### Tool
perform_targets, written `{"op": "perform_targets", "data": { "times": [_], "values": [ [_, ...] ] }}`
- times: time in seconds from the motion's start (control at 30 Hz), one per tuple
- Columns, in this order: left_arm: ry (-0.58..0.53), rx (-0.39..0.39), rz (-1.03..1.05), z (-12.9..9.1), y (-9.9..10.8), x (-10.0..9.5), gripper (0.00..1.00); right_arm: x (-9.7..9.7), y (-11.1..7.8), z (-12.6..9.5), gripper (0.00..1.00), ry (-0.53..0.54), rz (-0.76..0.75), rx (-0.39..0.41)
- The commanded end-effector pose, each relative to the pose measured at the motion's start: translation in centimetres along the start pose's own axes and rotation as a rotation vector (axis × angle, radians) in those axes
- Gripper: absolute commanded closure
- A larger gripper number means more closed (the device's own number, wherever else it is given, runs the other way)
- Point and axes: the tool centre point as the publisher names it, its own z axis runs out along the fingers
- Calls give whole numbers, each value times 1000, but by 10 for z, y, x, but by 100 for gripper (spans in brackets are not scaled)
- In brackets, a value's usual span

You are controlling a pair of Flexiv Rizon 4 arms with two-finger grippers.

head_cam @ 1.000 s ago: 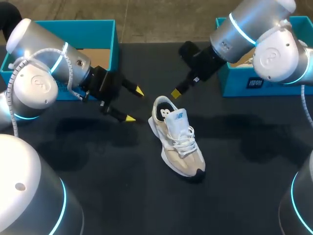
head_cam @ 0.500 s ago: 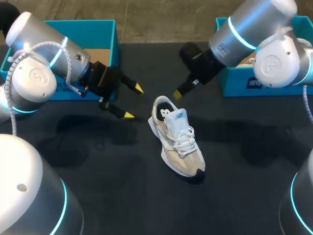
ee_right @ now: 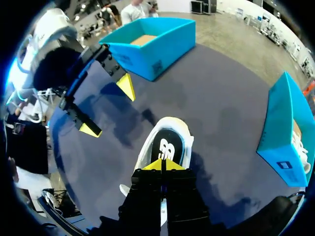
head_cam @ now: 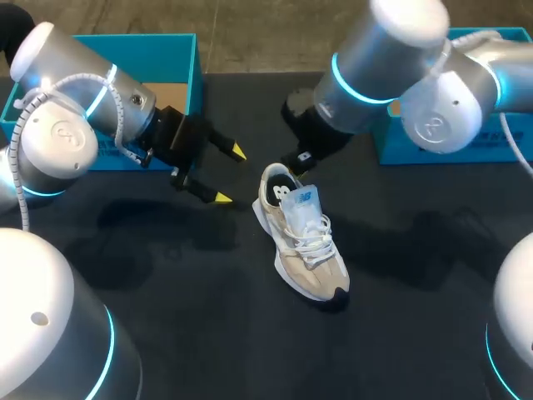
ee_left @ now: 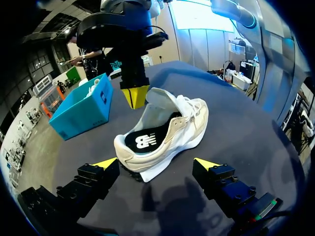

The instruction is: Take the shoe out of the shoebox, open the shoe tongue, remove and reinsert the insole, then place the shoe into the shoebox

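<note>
Lying unboxed on worktop (head_cam: 400, 333): shoe (head_cam: 304, 242), insole (head_cam: 281, 193) not yet removed; left jaws wide beside its heel, right jaws closed above.

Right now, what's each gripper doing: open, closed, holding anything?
Left gripper: open, empty.
Right gripper: closed, holding nothing, over the shoe.

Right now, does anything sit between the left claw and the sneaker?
No. In the head view only bare dark table separates the open left gripper from the shoe; they do not touch.
</note>
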Motion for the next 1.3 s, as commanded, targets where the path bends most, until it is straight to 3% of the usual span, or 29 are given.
{"op": "perform_targets", "data": {
  "times": [0.03,0.53,1.07,1.3],
  "values": [
    [9,-8,-9,-4,-4,-2,0,6,3,6,100,-73,11,27],
    [40,5,6,0,-22,-11,0,13,-8,35,100,-37,56,105],
    [38,5,7,0,-22,-11,0,12,-24,60,100,-48,87,180],
    [38,5,7,0,-22,-11,0,10,-30,81,100,-35,99,217]
  ]
}}
